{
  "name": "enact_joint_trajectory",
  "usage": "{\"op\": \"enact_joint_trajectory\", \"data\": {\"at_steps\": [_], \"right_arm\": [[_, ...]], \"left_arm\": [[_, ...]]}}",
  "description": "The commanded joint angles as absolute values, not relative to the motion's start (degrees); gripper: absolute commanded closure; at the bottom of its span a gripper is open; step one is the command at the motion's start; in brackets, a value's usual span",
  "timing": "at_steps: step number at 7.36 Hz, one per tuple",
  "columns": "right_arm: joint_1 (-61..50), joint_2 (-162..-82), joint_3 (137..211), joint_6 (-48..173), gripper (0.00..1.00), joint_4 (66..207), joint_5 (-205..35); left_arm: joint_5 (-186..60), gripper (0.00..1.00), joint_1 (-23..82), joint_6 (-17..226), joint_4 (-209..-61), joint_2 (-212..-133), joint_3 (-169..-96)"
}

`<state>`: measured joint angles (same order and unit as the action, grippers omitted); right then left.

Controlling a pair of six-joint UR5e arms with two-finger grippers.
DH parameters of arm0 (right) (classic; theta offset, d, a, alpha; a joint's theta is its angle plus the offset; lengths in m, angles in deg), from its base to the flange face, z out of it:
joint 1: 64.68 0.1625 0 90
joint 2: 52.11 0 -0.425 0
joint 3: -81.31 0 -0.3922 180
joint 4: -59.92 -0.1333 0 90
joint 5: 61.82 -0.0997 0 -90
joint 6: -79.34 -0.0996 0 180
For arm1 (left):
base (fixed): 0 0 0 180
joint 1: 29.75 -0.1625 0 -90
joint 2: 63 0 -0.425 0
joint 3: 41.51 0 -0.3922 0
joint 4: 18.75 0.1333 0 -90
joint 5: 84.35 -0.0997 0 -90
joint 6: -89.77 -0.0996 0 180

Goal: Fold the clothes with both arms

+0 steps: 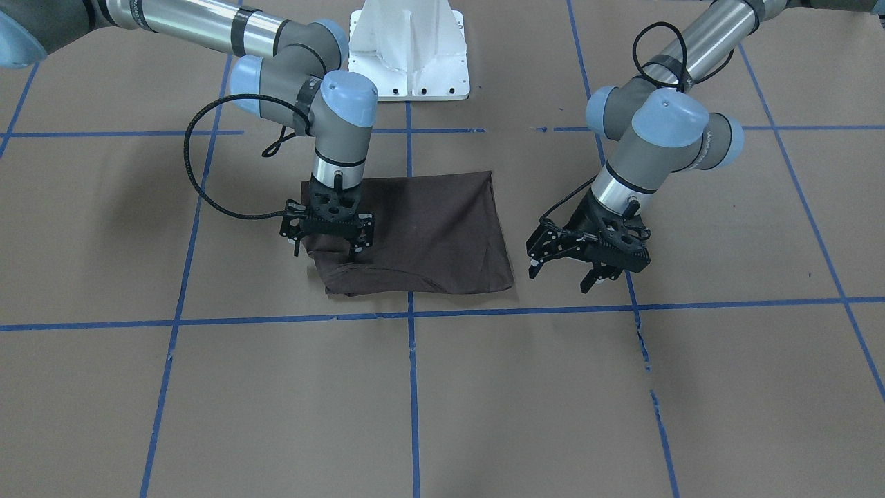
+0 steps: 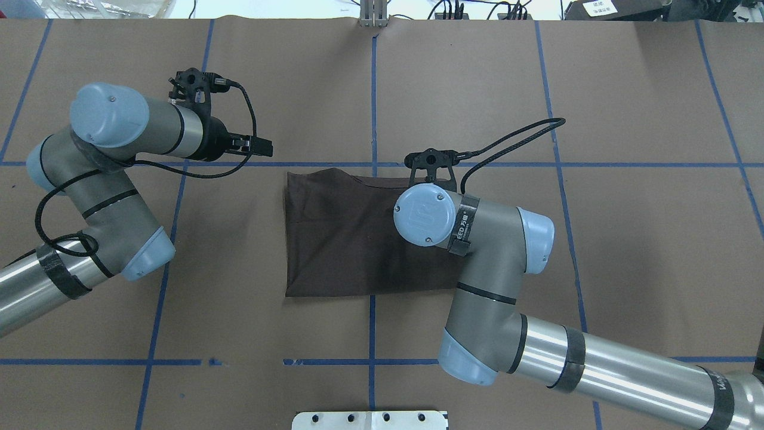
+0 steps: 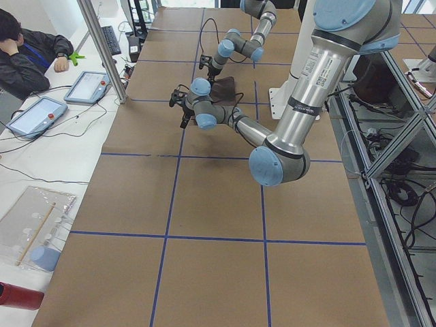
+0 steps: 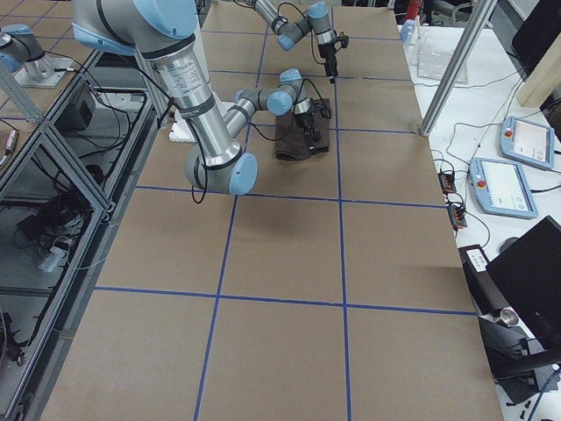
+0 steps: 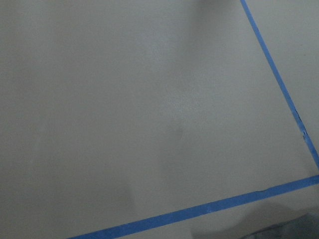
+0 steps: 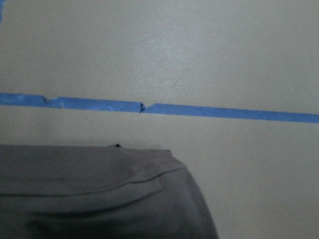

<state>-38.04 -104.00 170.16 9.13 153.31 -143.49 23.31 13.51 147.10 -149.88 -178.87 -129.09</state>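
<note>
The dark brown T-shirt [image 1: 429,228] lies folded into a rough rectangle on the brown paper near the table's middle [image 2: 340,239]. My right gripper [image 1: 325,250] points down at a slant over the shirt's edge on the robot's right side. Its fingers are spread, with the tips at the cloth where it is slightly bunched. In the overhead view that gripper is hidden under its own wrist [image 2: 427,215]. The right wrist view shows a shirt corner [image 6: 99,194] below a blue tape line. My left gripper [image 1: 560,277] hangs open just off the shirt's other side, holding nothing. The left wrist view shows paper, tape and a bit of the shirt.
Blue tape lines [image 1: 415,315] divide the paper-covered table into squares. The white pedestal base [image 1: 408,55] stands behind the shirt. A seated person [image 3: 27,54] and control tablets [image 3: 41,112] are at a side table beyond the far edge.
</note>
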Motion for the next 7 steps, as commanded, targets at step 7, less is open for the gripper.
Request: {"op": "enact_joint_trajectory", "data": {"at_steps": [7], "right_arm": [[-23.0, -102.3, 169.6, 17.7, 0.0, 149.6, -162.9]], "left_arm": [[23.3, 0.0, 13.1, 147.8, -149.8, -175.6, -131.9]]}}
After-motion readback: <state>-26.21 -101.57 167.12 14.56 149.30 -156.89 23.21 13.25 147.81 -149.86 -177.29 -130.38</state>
